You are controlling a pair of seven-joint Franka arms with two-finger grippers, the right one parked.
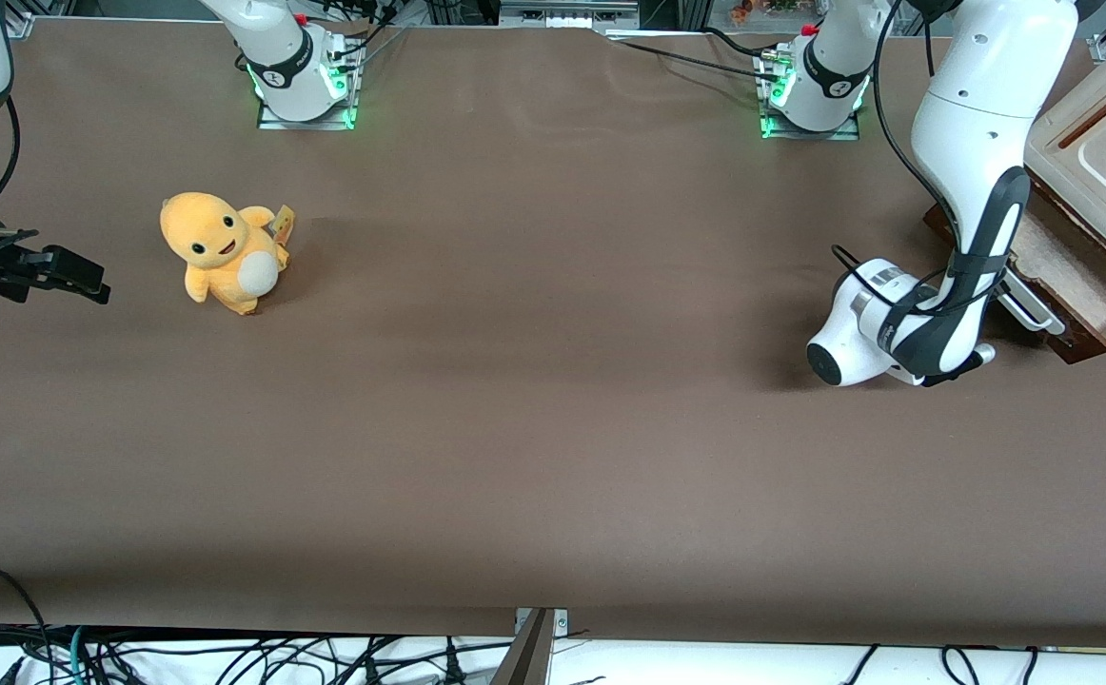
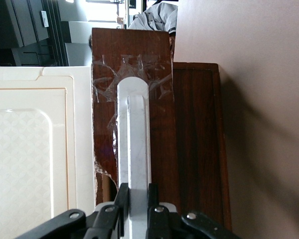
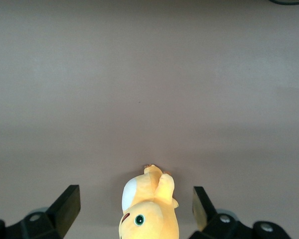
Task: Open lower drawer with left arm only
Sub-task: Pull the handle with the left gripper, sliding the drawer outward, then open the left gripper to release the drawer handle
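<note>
The lower drawer (image 1: pixel 1059 264) stands pulled partly out of the cream-white cabinet (image 1: pixel 1100 152) at the working arm's end of the table, its pale tan inside showing. The left arm (image 1: pixel 977 124) bends down in front of the drawer's dark brown front (image 2: pixel 189 139). Its gripper (image 2: pixel 138 195) is shut on the drawer's white bar handle (image 2: pixel 134 134), one black finger (image 2: pixel 121 196) pressed against each side of the bar. In the front view the handle (image 1: pixel 1034 306) shows beside the arm's black forearm, and the fingertips are hidden by the wrist.
An orange plush toy (image 1: pixel 222 252) sits on the brown table toward the parked arm's end. Two arm bases lit green (image 1: pixel 304 81) stand at the table's edge farthest from the front camera. Clear tape patches (image 2: pixel 139 74) stick to the drawer front round the handle's end.
</note>
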